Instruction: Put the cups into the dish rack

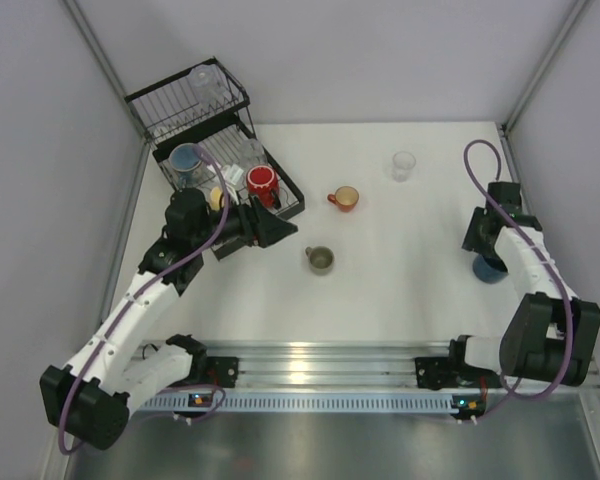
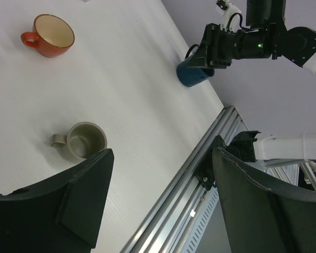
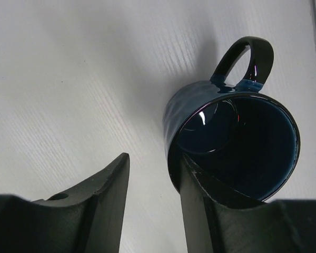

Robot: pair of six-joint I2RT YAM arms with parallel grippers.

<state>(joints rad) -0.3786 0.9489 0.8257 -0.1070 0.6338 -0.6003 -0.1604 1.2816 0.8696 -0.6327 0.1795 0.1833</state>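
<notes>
White table point(image 3: 68, 79): blue mug point(image 3: 200, 113) upright, handle away from right hand point(image 3: 152, 163).

Open table point(image 1: 410, 260) is left between the olive mug point(image 1: 320, 260) and the blue mug point(image 1: 491, 268), so a wide lane is available there. Farther back, the way is broken by the orange-red mug point(image 1: 344, 198) and a clear tumbler point(image 1: 404, 165), well apart. The dish rack point(image 1: 195, 112) is hemmed by the left wall point(image 1: 50, 200); its tray part is crowded by the red mug point(image 1: 262, 182) and other cups. The blue mug is boxed in by the right gripper point(image 3: 152, 158).
</notes>
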